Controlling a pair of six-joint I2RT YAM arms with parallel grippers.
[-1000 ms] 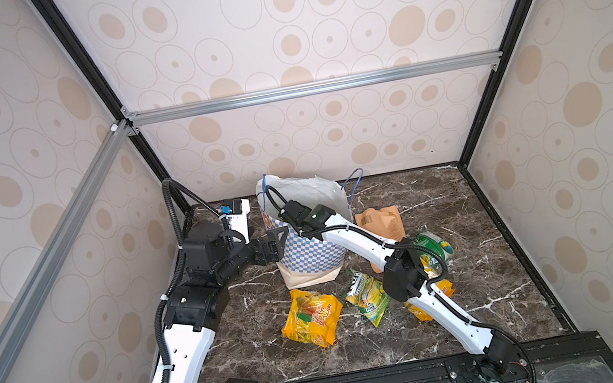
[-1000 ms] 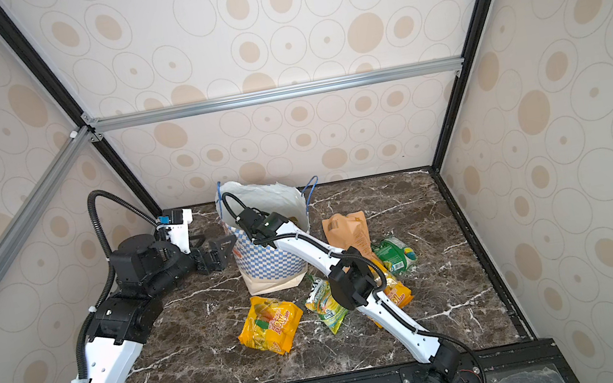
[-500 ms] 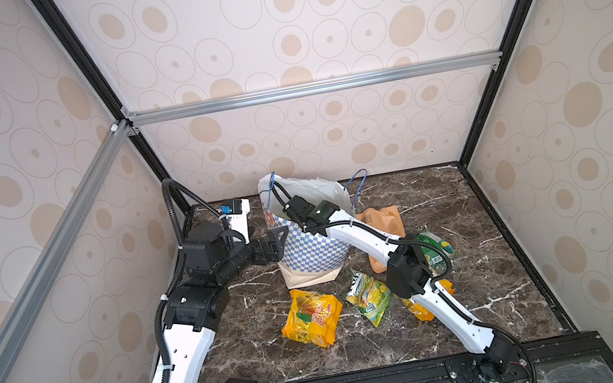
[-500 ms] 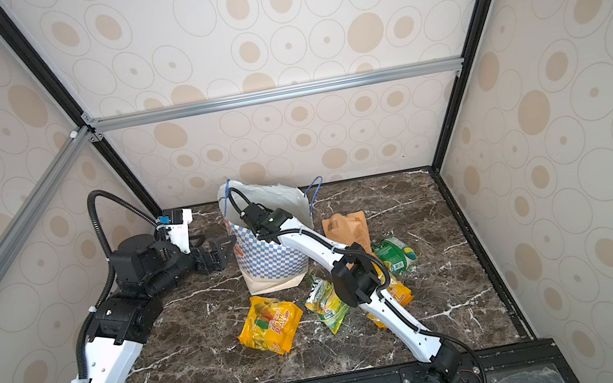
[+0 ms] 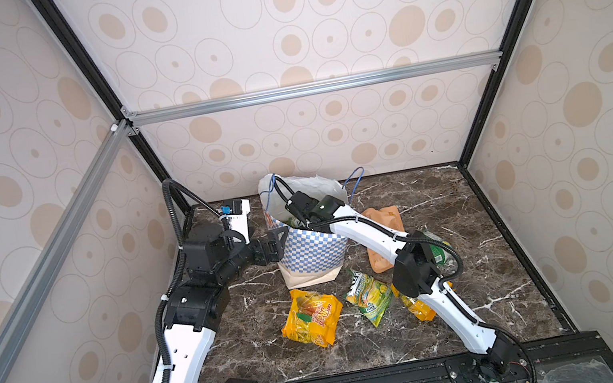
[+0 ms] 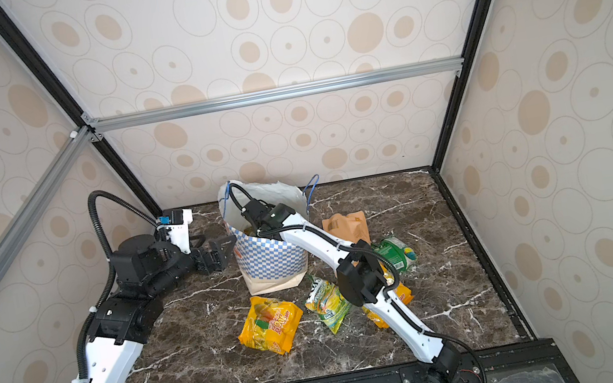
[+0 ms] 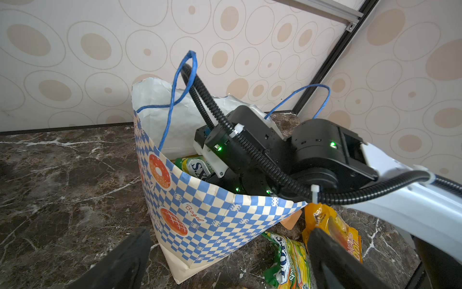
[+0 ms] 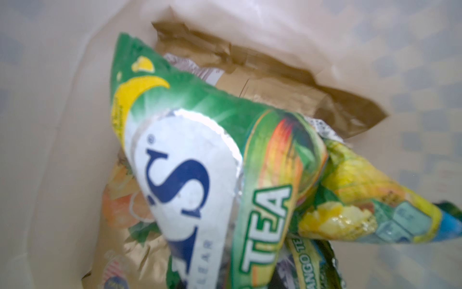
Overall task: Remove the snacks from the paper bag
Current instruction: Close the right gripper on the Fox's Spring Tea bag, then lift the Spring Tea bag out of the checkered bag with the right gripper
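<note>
Snacks partly out of the paper bag (image 5: 308,249), right claw (image 7: 220,172) down inside it.

In front of the standing bag on the desk (image 5: 503,294) lay a yellow-orange packet (image 5: 312,322) and a green-yellow packet (image 5: 371,299). A tan pouch (image 5: 382,226) lay beside the bag. A second orange packet (image 5: 417,307) and a green packet (image 5: 439,250) showed partly behind the right arm. Inside the bag, a green tea packet (image 8: 200,162) filled the right wrist view above a gold-brown foil bag (image 8: 262,75). The right claw's fingers were hidden, but it had most likely gripped the green tea packet. The left claw (image 5: 281,239) hung released, fingers spread wide, just beside the bag's chequered side.
</note>
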